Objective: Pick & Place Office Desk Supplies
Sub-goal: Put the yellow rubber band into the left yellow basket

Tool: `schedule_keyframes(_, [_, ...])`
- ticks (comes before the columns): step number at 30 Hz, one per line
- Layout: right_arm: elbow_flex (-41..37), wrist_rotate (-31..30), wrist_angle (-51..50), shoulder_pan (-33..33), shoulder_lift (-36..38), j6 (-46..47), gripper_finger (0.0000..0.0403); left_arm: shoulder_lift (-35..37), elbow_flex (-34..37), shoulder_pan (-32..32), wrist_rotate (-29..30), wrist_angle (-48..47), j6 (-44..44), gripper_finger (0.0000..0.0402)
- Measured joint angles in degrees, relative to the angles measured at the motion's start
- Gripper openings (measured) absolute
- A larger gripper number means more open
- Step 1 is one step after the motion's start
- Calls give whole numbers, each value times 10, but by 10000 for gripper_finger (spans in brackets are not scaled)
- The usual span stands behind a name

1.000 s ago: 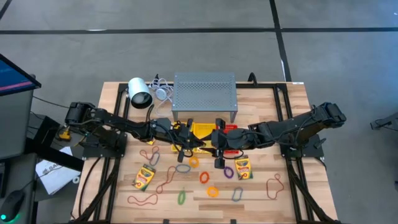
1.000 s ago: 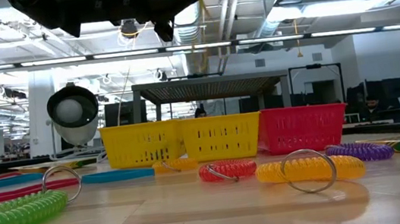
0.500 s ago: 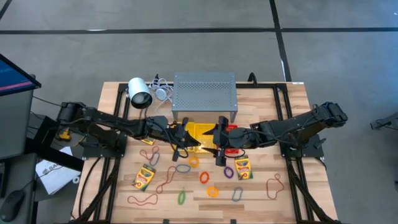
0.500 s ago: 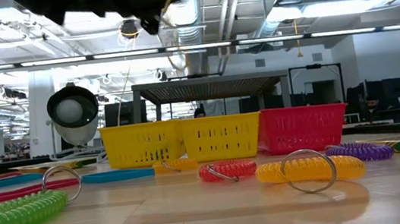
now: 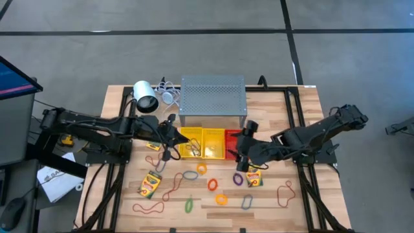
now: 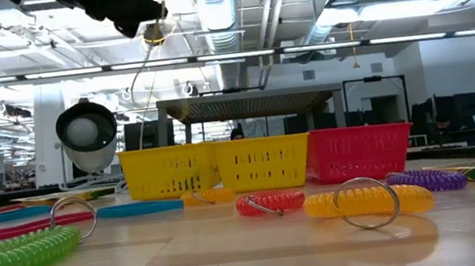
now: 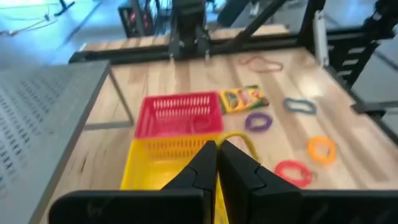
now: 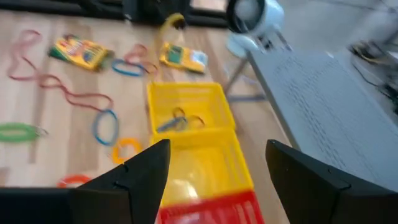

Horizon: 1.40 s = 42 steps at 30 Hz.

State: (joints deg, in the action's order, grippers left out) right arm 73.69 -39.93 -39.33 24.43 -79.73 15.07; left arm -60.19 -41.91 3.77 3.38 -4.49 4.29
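My left gripper [image 5: 173, 144] [image 7: 217, 146] hangs above the left rim of the left yellow basket [image 5: 191, 142], shut on a thin yellow ring [image 6: 153, 34]. My right gripper [image 5: 240, 158] [image 8: 217, 162] hovers open over the red basket [image 5: 233, 145] with nothing between its fingers. On the wood lie crayon boxes [image 5: 150, 184] [image 5: 252, 175], rubber bands [image 5: 147, 208] [image 5: 285, 193], and rings in orange [image 5: 202, 169], purple [image 5: 238, 178], green [image 5: 189, 205] and grey [image 5: 246, 202]. The far yellow basket [image 8: 186, 112] holds a few rings. My left gripper pinches the yellow ring [image 7: 239, 140] between its two shut fingertips. The fingers slant downward from the table's left side. The ring's loop sticks out past the fingertips and hangs clear of basket and table.
The grey perforated stand [image 5: 213, 100] rises just behind the three baskets. The white lamp [image 5: 145, 97] and its cable lie at the far left. Another crayon box [image 5: 153, 146] sits under my left arm. Bare wood shows along the near edge.
My left gripper has drawn back from over the baskets toward the table's left edge, staying shut with the yellow ring carried along. My right gripper has pulled back from the baskets' middle toward the table's right edge.
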Motion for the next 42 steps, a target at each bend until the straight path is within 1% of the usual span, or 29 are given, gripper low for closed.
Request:
schedule_keyframes(1, [0,-16,-17,8,3,15,260,0,1,-1,4,-8,0,5])
schedule_keyframes(4, [0,-68,-62,38,11,57,260,-5,18,-12,3,10,0,5])
schedule_keyframes(6, [0,-102,-89,60,17,89,260,-6,36,-28,-5,12,0,5])
schedule_keyframes(8, [0,-132,-120,86,23,126,260,-6,53,-47,-33,35,-3,5])
schedule_keyframes(11, [0,-175,-164,124,31,186,260,-3,84,-78,-96,82,-16,5])
schedule_keyframes(13, [0,-197,-195,147,33,231,260,-3,96,-95,-119,110,-18,5])
schedule_keyframes(17, [-3,-238,-260,188,33,329,260,-3,109,-117,-123,113,-19,5])
schedule_keyframes(21, [-42,-291,-284,217,35,410,260,-3,110,-127,-123,115,-18,5])
schedule_keyframes(24, [-85,-309,-284,225,38,469,260,-3,110,-129,-118,115,-17,5])
schedule_keyframes(26, [-113,-310,-281,224,37,504,260,-6,110,-129,-110,118,-17,5])
schedule_keyframes(29, [-148,-317,-266,219,37,533,260,-22,110,-129,-108,123,-17,5])
schedule_keyframes(32, [-173,-333,-251,221,37,551,260,-57,110,-129,-108,144,-18,5])
schedule_keyframes(38, [-179,-336,-243,234,37,566,260,-123,109,-129,-108,180,-19,5])
schedule_keyframes(42, [-179,-335,-235,240,37,565,260,-149,109,-129,-104,189,-20,5])
